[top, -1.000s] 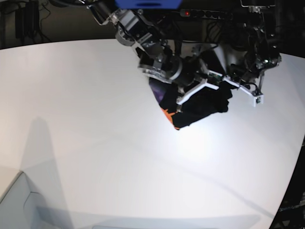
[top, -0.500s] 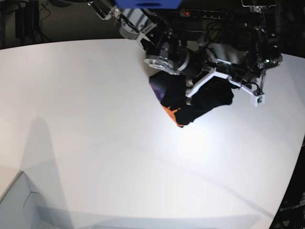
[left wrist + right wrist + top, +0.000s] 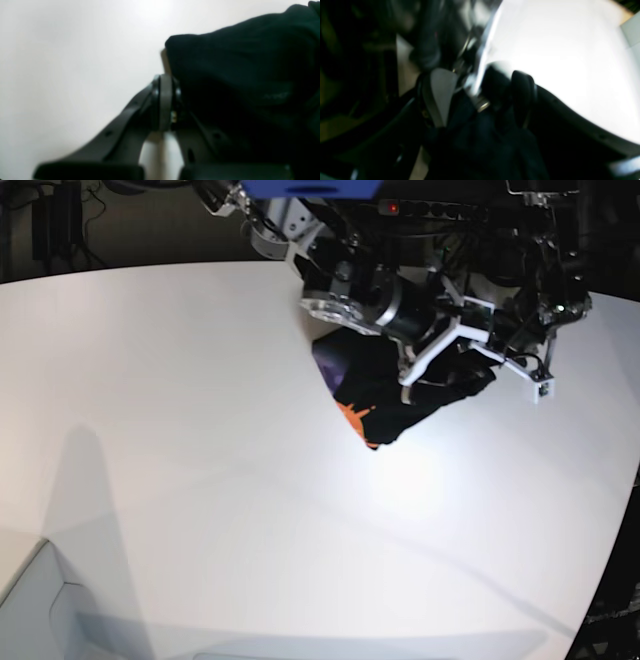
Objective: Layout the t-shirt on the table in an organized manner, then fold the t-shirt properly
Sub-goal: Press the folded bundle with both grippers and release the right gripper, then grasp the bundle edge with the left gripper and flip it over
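Note:
The black t-shirt (image 3: 385, 395) sits bunched near the back of the white table (image 3: 200, 430), purple and orange print showing on its left side. My left gripper (image 3: 487, 370) is at its right end. In the left wrist view this gripper (image 3: 166, 75) is shut, black cloth (image 3: 237, 75) draping from its tips over the table (image 3: 62, 50). My right gripper (image 3: 455, 340) hovers above the bundle. In the right wrist view its fingers (image 3: 480, 97) stand wide apart with dark cloth (image 3: 482, 140) bunched between and below them, and the table (image 3: 557, 55) beyond.
A power strip with a red light (image 3: 392, 207) and cables lie behind the table's far edge. A pale box corner (image 3: 30, 610) sits at the bottom left. The table's curved edge (image 3: 612, 580) runs down the right side.
The right gripper has lifted up and to the right, toward the left gripper, and its jaws have spread apart. The left gripper has held still. The bundle has barely shifted.

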Motion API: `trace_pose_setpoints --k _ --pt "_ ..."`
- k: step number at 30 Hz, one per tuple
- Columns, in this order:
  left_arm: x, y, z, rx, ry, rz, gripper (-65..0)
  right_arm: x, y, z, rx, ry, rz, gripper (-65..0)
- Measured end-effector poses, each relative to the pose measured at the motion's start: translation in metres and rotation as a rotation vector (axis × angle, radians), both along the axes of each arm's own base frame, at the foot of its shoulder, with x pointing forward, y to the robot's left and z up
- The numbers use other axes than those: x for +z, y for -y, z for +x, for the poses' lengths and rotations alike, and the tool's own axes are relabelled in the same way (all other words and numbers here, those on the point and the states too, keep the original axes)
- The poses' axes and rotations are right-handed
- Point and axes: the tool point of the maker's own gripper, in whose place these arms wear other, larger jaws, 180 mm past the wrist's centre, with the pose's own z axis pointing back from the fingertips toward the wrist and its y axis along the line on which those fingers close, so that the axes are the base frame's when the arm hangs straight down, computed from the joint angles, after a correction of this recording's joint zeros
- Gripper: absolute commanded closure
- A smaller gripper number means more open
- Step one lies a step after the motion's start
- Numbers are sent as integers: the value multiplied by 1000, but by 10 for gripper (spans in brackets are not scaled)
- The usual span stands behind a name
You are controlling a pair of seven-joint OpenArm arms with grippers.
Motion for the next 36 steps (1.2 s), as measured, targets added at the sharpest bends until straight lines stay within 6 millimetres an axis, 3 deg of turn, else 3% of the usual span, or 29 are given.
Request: trace_pose_setpoints --k 3,5,8,14,19,23,28,36 --pt "1 -5 -7 16 -2 -7 0 29 5 6 -36 30 86 -392" --pt "3 -16 -16 46 -8 2 0 36 11 11 -61 37 106 -392" --pt "8 -28 -26 63 -35 34 0 28 24 21 -106 26 82 -390" --pt "45 -36 -51 53 -13 95 -2 -10 72 32 -194 -14 -12 -391" --pt "81 4 -38 9 121 -92 -6 -20 108 53 -292 -15 -53 -392" --pt "84 16 -36 13 134 -197 -16 -30 135 61 -360 -32 -77 -394" --pt "94 28 -23 26 190 -267 -211 -31 155 72 -423 -32 -86 -394" --pt "76 27 -20 55 154 -297 -591 -37 172 76 -464 -41 -103 -394"
